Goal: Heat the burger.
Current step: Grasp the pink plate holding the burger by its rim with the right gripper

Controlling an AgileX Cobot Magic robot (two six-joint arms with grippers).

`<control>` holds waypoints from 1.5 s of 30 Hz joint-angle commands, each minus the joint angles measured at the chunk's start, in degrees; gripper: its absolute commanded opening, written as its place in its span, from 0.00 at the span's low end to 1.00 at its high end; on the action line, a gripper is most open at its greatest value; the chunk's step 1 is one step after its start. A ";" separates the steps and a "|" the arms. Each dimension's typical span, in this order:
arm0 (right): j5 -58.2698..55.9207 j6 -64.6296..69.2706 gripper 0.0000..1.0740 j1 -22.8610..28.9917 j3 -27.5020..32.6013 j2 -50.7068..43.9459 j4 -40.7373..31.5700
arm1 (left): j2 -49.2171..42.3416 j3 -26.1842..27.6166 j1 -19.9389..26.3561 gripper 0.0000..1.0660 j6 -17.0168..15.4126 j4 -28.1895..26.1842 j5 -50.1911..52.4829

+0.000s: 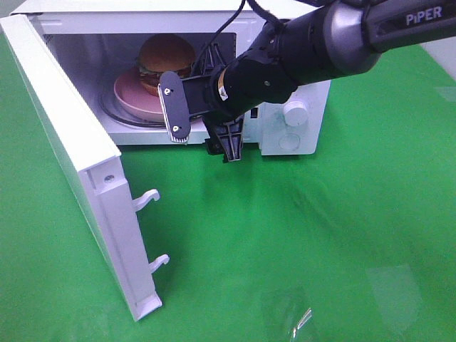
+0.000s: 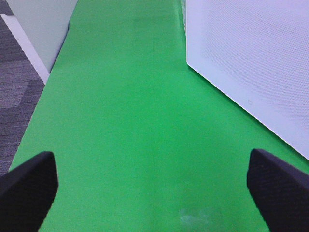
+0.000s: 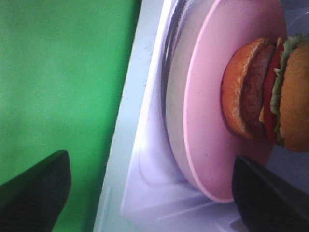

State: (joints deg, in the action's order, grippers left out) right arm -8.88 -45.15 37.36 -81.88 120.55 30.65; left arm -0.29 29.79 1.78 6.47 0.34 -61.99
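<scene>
Sitting on a pink plate [image 1: 128, 96] inside the open microwave [image 1: 292, 135], the burger [image 1: 166, 60] lies just beyond the right hand [image 1: 203, 132], whose jaws stand wide apart and hold nothing at the oven's mouth. Left hand [image 2: 154, 186] hangs wide open and empty over the green table [image 2: 125, 125], with the microwave door [image 2: 251, 63] beside it.

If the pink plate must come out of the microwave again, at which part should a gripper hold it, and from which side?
Probably the near rim of the pink plate, reached through the open front of the microwave. The plate is shallow with a thin raised edge that open jaws could pinch, and the burger stands tall in its middle, so coming from above looks blocked.
</scene>
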 commanded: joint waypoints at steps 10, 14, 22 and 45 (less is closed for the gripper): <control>-1.55 0.40 0.79 -0.11 -9.34 6.99 0.06 | -1.03 -0.11 -0.06 0.94 -0.06 -0.34 0.74; -2.06 0.40 0.77 -0.74 -11.34 8.65 -1.49 | -1.03 -0.11 -0.06 0.94 -0.06 -0.34 0.74; -2.12 0.17 0.76 -1.43 -14.50 11.00 -3.15 | -1.03 -0.11 -0.06 0.94 -0.06 -0.34 0.74; -1.15 -9.57 0.31 -2.06 -17.99 16.16 -14.84 | -1.03 -0.11 -0.06 0.94 -0.06 -0.34 0.74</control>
State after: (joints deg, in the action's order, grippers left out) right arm -10.60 -53.97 35.35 -99.52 136.82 17.59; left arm -0.29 29.79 1.78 6.47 0.34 -61.99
